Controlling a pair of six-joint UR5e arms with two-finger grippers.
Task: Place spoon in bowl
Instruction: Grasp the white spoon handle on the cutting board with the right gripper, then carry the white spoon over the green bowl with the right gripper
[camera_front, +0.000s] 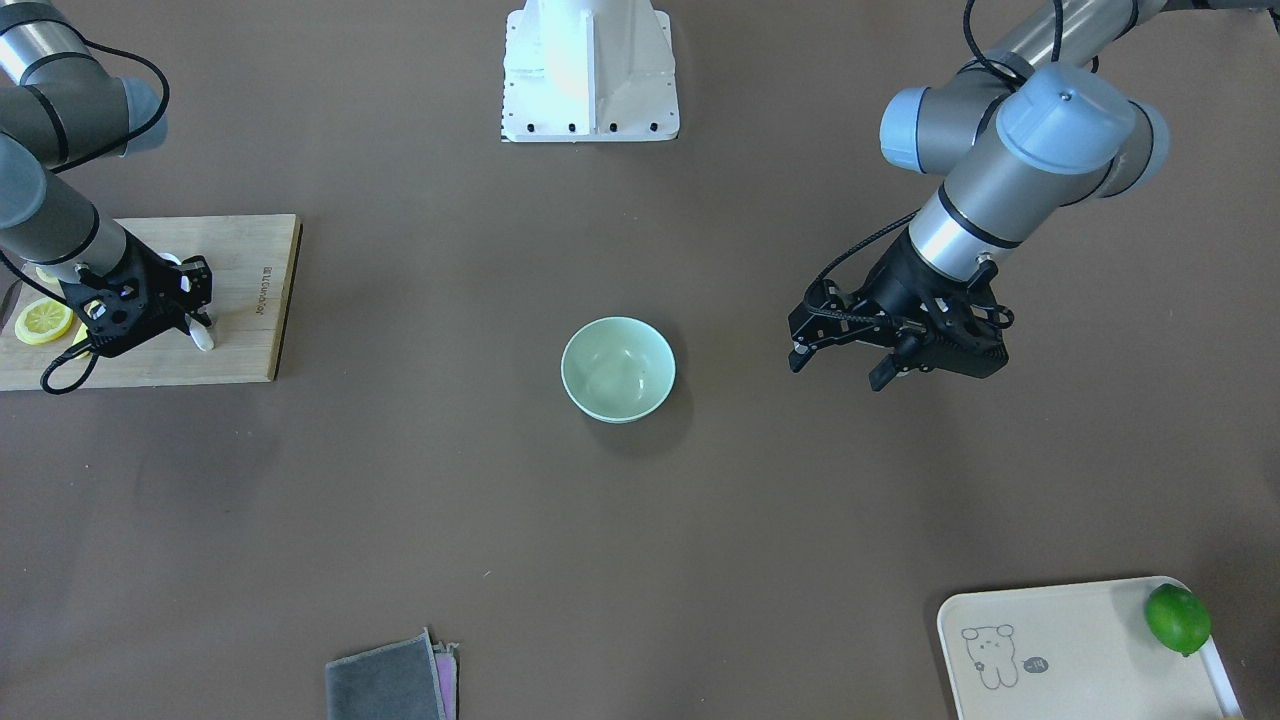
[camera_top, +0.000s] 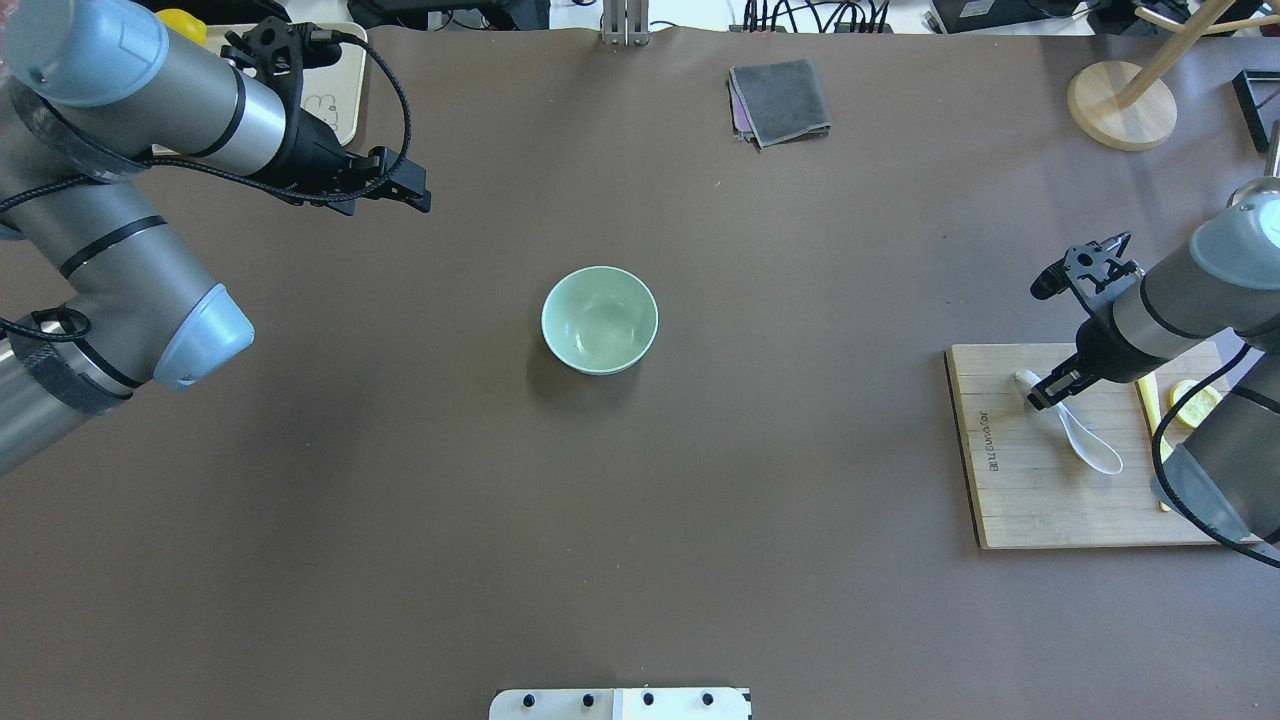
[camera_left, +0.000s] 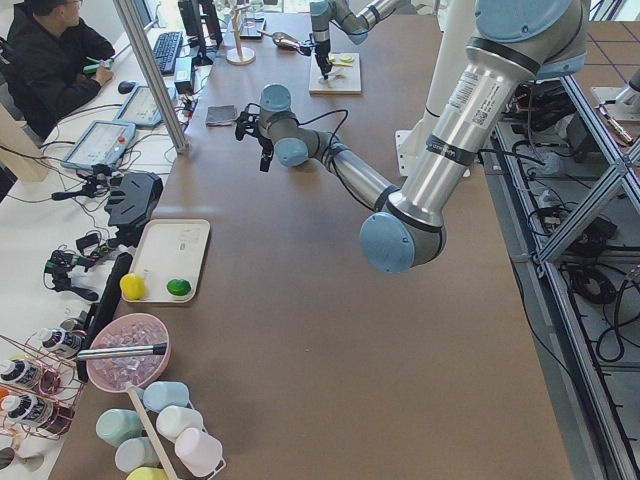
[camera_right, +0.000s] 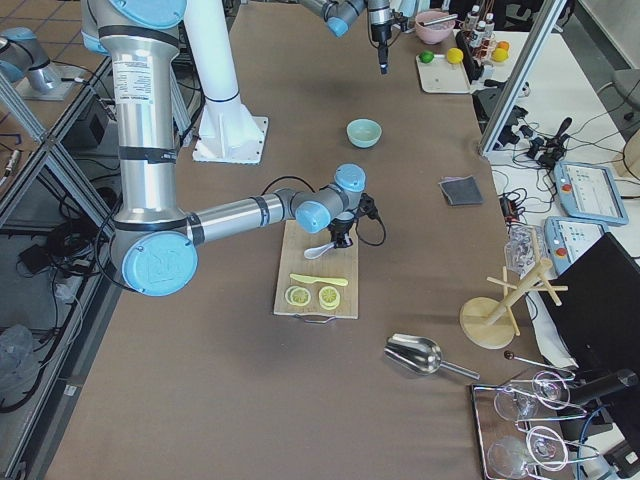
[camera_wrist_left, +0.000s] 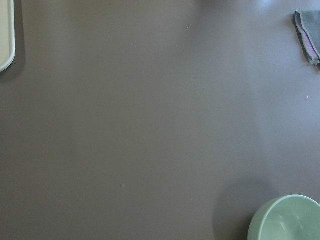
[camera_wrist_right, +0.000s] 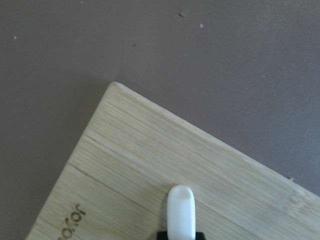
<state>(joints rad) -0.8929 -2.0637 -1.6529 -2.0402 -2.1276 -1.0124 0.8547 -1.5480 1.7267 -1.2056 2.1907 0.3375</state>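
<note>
Overhead exterior view: a wooden board (camera_top: 1030, 500) lies at the right end of the worktop (camera_top: 700, 520), carrying a lemon slice (camera_top: 1195, 402) and a slim yellow knife (camera_top: 1147, 395) near its right edge, both partly hidden behind the right arm (camera_top: 1200, 280). A folded grey cloth (camera_top: 780, 100) sits by the far edge. A cream tray (camera_top: 350, 120) lies in the far left corner, partly behind the left arm (camera_top: 200, 100), and the front-facing view shows a lime (camera_front: 1178, 618) on it. The spoon (camera_top: 1085, 440) lies on the board, glossy white, its oval scoop toward the robot and its short thick handle angled toward the board's far left corner. The jaws of the right arm are closed on that handle, just short of its rounded tip. The bowl (camera_top: 600, 320), pale mint-green, plain and upright, stands at mid-worktop, well apart from the board. The jaws of the left arm hang apart over the worktop between tray and bowl. A brand word is burnt along the board's left edge; only its first letters, "Joyo", read clearly, in the right wrist view. The tray carries a line drawing of a bear with a small tag too small to read.
</note>
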